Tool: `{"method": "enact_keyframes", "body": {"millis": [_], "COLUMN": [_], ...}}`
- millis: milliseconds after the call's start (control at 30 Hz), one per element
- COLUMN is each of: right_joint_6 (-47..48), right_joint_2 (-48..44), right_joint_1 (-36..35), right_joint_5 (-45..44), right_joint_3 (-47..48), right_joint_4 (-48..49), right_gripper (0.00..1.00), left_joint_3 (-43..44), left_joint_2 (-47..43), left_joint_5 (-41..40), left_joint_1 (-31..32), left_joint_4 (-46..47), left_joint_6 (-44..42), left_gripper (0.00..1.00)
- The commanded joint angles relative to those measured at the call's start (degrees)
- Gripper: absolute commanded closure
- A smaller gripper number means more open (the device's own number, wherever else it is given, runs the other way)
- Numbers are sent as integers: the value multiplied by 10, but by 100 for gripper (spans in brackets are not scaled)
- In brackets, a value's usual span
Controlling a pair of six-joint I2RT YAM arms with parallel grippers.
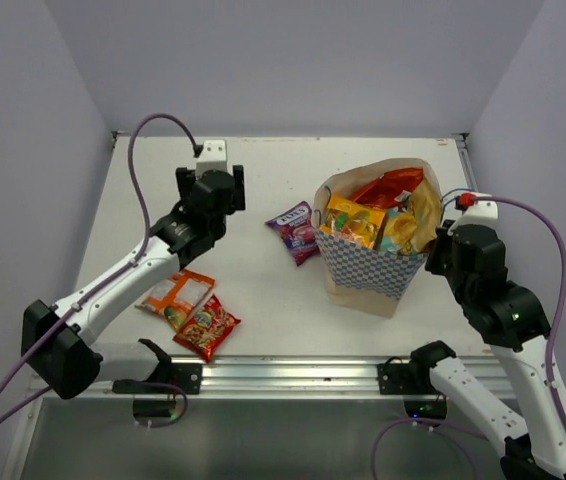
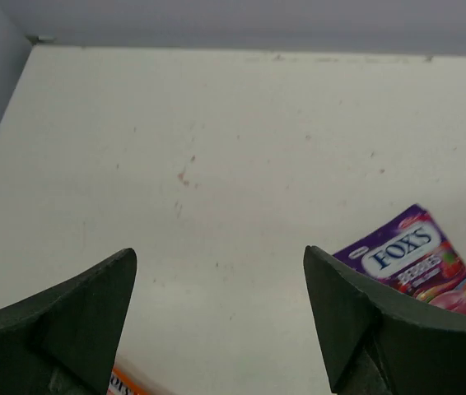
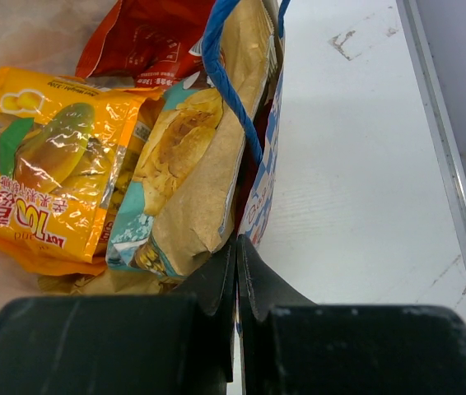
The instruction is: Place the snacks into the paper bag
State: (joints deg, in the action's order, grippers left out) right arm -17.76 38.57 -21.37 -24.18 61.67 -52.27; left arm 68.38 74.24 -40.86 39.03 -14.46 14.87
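Observation:
The blue-and-white checked paper bag [image 1: 371,268] stands upright right of centre. It holds a large red packet [image 1: 389,187], an orange packet [image 1: 353,221] and a tan-brown packet [image 1: 424,213]. My right gripper [image 1: 441,246] is shut on the bag's right wall [image 3: 264,194]; the jaws [image 3: 237,247] pinch it below the blue string handle [image 3: 229,82]. A purple packet [image 1: 298,232] lies left of the bag and shows in the left wrist view [image 2: 418,263]. An orange-white packet [image 1: 176,297] and a small red packet [image 1: 207,328] lie near the front left. My left gripper [image 1: 211,185] is open and empty [image 2: 219,271] above bare table.
The table's back edge [image 2: 216,45] meets the wall beyond my left gripper. A metal rail [image 1: 293,375] runs along the near edge. The table's right edge rail [image 3: 443,140] lies right of the bag.

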Motion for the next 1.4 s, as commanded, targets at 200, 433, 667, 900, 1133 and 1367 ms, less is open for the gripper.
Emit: {"method": "enact_keyframes", "body": {"millis": [200, 433, 667, 900, 1133, 1367], "right_joint_6": [7, 6, 7, 7, 5, 5], "right_joint_2": [4, -4, -10, -13, -10, -6], "right_joint_1": [-3, -3, -3, -3, -4, -4], "right_joint_5": [15, 18, 27, 24, 21, 18], "right_joint_3": [3, 2, 1, -1, -1, -2], "right_joint_4": [9, 9, 12, 12, 12, 12], "right_gripper": [100, 100, 100, 100, 100, 100], "left_joint_3": [-139, -220, -279, -311, -329, -316], "left_joint_2": [14, 17, 36, 75, 77, 51], "left_joint_5": [-27, 16, 57, 93, 100, 127], "left_joint_1": [-42, -44, -45, -55, -55, -54], "left_joint_4": [-159, -198, -156, -100, -73, -65], "left_joint_6": [236, 332, 359, 358, 355, 324], "left_gripper": [0, 0, 0, 5, 82, 100]}}
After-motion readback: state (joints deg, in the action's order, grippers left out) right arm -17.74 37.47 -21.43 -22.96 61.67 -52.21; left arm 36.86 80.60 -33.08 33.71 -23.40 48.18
